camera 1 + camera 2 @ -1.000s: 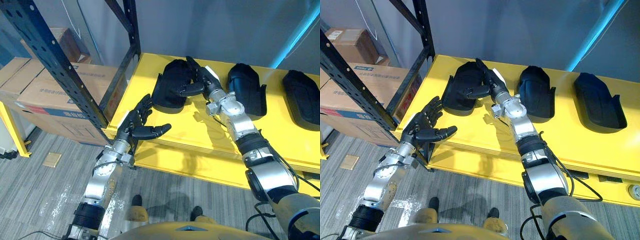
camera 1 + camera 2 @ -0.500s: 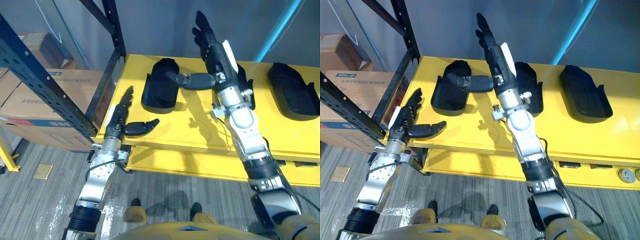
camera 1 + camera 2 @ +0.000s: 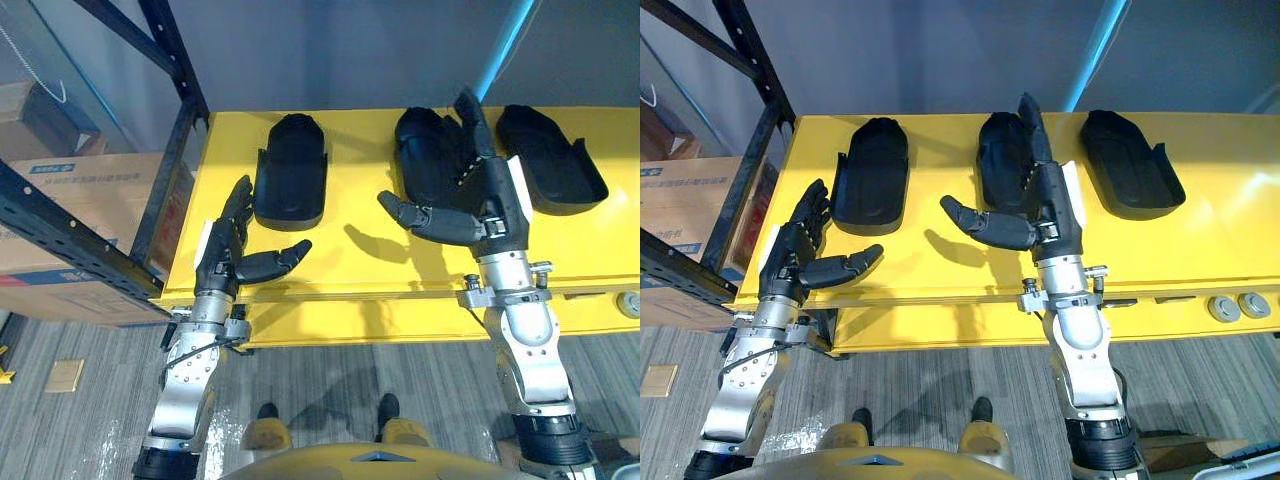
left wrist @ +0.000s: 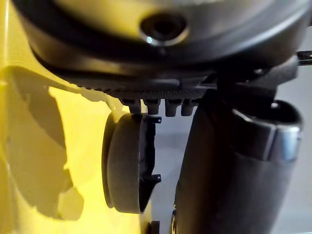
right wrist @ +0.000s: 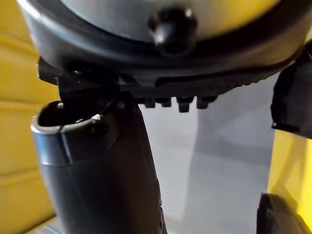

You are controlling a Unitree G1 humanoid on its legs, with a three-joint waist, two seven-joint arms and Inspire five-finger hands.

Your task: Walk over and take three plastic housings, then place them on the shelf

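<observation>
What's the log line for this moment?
left hand open, empty | right hand open, by middle plastic housing | left plastic housing, right plastic housing lie on yellow shelf

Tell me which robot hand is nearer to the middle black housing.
Right. The right robot hand is over the middle housing; the left robot hand is off to its left.

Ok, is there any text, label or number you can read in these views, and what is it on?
Cardboard box: a short strip of blue print, too small to read.
Three plastic housings: no lettering visible.
Yellow shelf: no lettering visible.
</observation>
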